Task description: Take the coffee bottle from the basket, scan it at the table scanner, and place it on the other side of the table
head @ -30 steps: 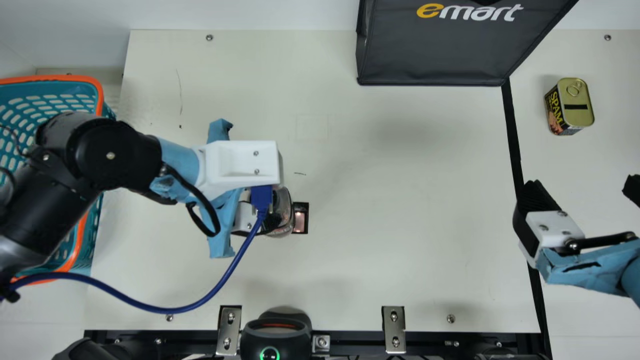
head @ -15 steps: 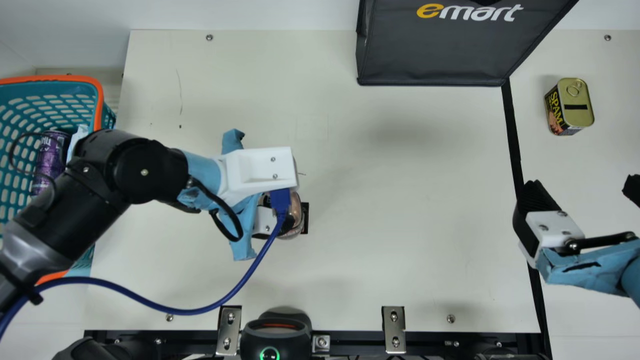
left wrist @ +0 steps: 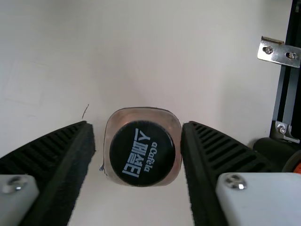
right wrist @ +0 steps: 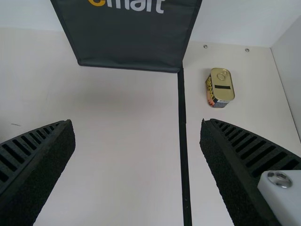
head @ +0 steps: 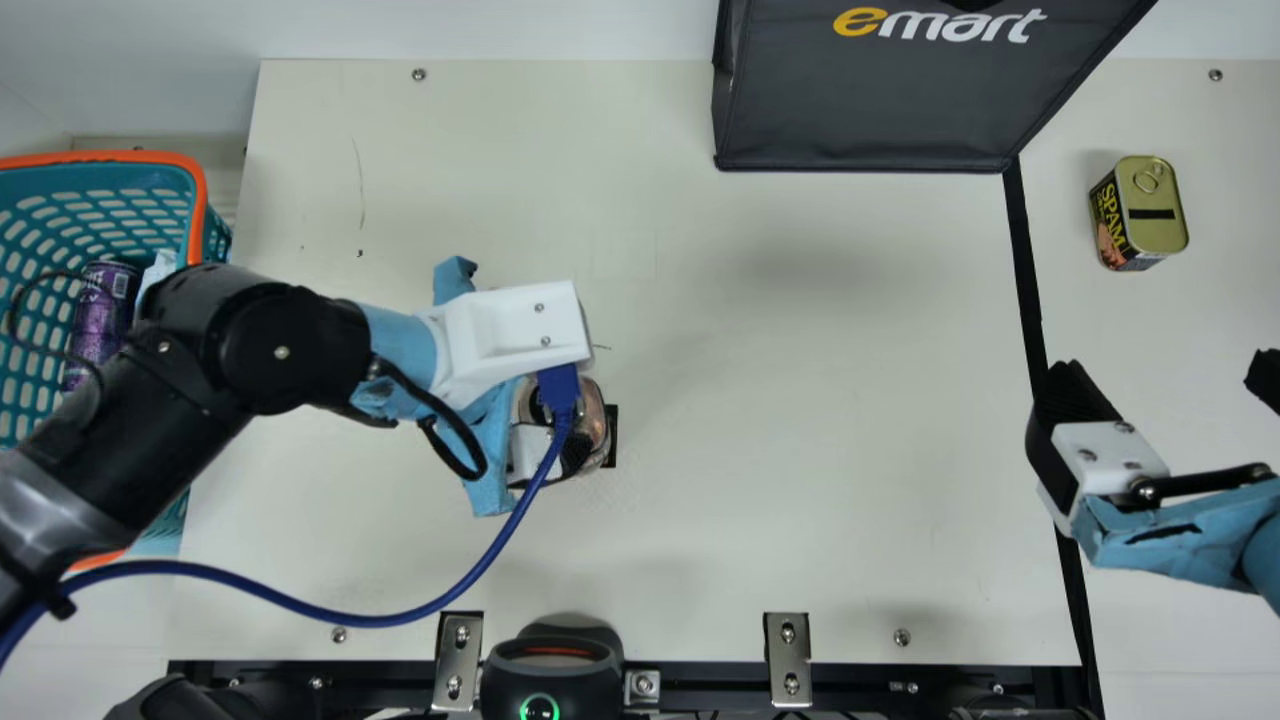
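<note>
Your left tool [head: 572, 420] spread around the coffee bottle [head: 598, 425], a slim gap on one side, touch on the other hard to judge, your right tool [head: 1170, 370] spread above the worktop [head: 800, 450], a can [head: 1160, 205] beyond it.

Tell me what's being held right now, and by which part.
Left hand: can't tell whether it grips the coffee bottle between its jaws, so no hold point to give. Right hand: open, nothing held.
</note>
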`<state>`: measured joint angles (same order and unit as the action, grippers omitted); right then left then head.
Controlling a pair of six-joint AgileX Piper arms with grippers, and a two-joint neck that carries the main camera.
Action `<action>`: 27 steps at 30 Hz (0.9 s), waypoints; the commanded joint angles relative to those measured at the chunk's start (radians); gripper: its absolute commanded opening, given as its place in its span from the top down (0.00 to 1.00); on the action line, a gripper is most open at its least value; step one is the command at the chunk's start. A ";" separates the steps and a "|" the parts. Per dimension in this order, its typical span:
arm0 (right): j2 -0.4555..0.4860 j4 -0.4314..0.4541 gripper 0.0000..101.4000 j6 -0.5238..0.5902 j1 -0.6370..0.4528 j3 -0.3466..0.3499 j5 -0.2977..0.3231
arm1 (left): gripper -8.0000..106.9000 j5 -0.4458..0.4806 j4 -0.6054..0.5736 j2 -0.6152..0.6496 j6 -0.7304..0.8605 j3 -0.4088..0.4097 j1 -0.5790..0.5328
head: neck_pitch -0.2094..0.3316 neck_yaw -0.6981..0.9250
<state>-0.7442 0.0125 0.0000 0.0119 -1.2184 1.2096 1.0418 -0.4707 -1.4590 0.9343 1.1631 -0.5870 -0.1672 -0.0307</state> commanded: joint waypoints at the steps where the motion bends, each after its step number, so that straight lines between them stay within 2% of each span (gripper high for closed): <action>1: 0.000 0.000 0.06 0.000 0.000 0.000 0.000 | 0.33 0.004 0.002 0.006 -0.021 0.003 0.003 | 0.029 0.003; 8: 0.000 0.000 0.06 0.000 0.000 0.000 0.000 | 0.15 0.030 -0.002 0.047 -0.103 0.021 0.031 | 0.029 0.003; 16: 0.000 0.000 0.06 0.000 0.000 0.000 0.000 | 0.15 0.045 0.040 0.135 -0.273 0.022 0.078 | 0.029 0.003; 27: 0.000 0.000 0.06 0.000 0.000 0.000 0.000 | 0.15 0.083 0.191 0.277 -0.612 0.001 0.089 | 0.029 0.003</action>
<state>-0.7442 0.0125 0.0000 0.0119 -1.2184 1.2096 1.1178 -0.3007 -1.1942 0.4142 1.1651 -0.4978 -0.1687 -0.0291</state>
